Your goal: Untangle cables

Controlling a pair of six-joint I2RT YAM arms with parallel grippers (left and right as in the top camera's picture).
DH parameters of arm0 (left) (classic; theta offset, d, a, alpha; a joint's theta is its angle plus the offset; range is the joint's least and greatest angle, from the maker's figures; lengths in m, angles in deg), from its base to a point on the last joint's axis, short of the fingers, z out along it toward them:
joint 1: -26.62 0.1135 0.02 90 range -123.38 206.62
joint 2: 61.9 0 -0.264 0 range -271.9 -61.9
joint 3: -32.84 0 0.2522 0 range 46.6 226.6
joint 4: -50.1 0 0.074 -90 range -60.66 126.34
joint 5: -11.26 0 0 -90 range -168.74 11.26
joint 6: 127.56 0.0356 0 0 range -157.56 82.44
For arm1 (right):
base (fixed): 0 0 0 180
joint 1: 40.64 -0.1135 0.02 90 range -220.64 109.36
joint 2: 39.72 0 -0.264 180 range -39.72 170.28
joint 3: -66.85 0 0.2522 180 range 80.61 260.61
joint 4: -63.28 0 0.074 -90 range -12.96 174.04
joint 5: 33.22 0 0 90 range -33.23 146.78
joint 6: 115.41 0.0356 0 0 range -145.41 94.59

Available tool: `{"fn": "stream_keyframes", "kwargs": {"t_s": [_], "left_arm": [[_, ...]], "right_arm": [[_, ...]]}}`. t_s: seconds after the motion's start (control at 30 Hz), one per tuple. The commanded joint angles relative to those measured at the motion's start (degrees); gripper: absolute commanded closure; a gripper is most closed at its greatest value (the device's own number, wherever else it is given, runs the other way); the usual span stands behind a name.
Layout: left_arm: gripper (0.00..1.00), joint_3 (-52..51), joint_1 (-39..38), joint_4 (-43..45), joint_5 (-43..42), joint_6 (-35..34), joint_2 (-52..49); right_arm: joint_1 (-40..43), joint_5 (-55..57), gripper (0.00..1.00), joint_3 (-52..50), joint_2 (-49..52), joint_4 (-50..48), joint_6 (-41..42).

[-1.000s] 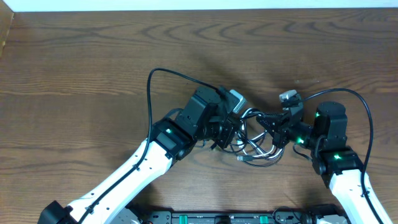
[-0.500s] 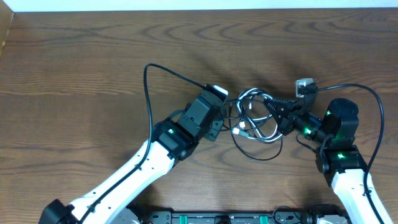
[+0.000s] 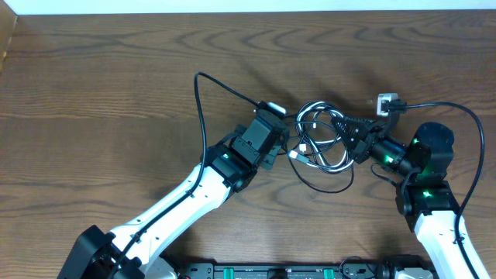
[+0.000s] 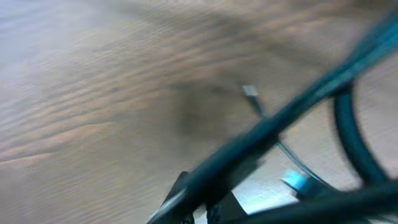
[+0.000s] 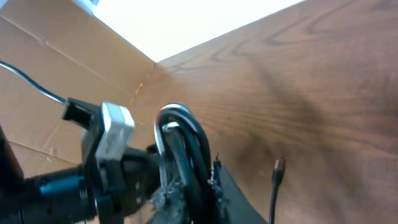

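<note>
Apart now, where a second ago my grippers nearly met over the tangle. Left of centre, my left gripper (image 3: 285, 149) is closed, its tip just beside a white plug end; whether it grips anything I cannot tell. The cables (image 3: 324, 147), black and white looped together, sit just right of centre. My right gripper (image 3: 353, 144) pinches their right side.

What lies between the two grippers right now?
The cables, black and white loops tangled together, fill the stretch between the left gripper and the right gripper. The overhead view shows this.
</note>
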Motion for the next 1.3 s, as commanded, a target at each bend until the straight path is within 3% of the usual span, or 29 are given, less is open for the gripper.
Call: {"fn": "stream_keyframes", "kwargs": {"t_s": [0.0, 0.03, 0.17, 0.27, 0.43, 0.47, 0.5, 0.53, 0.6, 0.77, 0.97, 1.13, 1.27], "left_arm": [[0.92, -0.61, 1.9, 0.5, 14.67, -3.61, -0.44], [0.92, -0.61, 3.04, 1.18, 17.77, -6.45, -0.07], [0.91, -0.61, 5.31, 3.23, 17.44, -15.74, 1.36], [0.72, -0.61, 5.84, 5.46, 13.07, -19.43, 2.05], [0.53, -0.61, 5.84, 7.45, 0.96, -19.56, 2.05], [0.47, -0.61, 5.84, 7.28, -1.6, -19.54, 2.05], [0.21, -0.61, 5.84, 6.95, -3.72, -19.56, 2.05], [0.11, -0.61, 5.84, 6.29, -5.09, -19.56, 2.05], [0.08, -0.61, 5.84, 4.35, -5.97, -19.71, 2.05], [0.07, -0.74, 5.84, -2.51, -5.62, -32.15, 1.88], [0.08, -2.91, 5.84, -2.56, 2.21, -49.96, -2.38], [0.43, -3.04, 5.81, 0.44, 1.84, -54.49, -9.09], [0.43, -3.04, 5.81, 5.42, 1.51, -54.49, -13.64]], "right_arm": [[0.35, 2.58, 0.89, 1.22, -0.44, 3.08, 1.31], [0.35, 4.83, 0.87, 1.22, -0.46, 6.51, 1.27], [0.24, 8.24, 0.87, 1.2, -0.46, 12.83, 1.03], [0.17, 8.39, 0.88, 1.11, -0.44, 15.69, 0.24], [-0.74, 8.41, 0.82, 1.09, -0.44, 18.12, -3.61], [-1.03, 8.44, 0.78, 1.09, -0.42, 18.12, -4.15], [-1.33, 8.5, 0.76, 1.09, -0.42, 18.05, -4.5], [-1.64, 9.01, 0.71, 1.09, -0.37, 18.05, -4.55], [-2.12, 10.75, 0.66, 1.09, -0.35, 18.29, -4.55], [-3.23, 15.76, 0.56, 1.09, -0.33, 18.69, -4.52], [-4.09, 18.27, 0.54, 1.09, -0.33, 18.82, -4.52], [-4.35, 18.27, 0.54, 1.09, -0.33, 19.34, -4.52], [-4.33, 18.27, 0.53, 1.09, -0.33, 19.76, -4.52]]}}
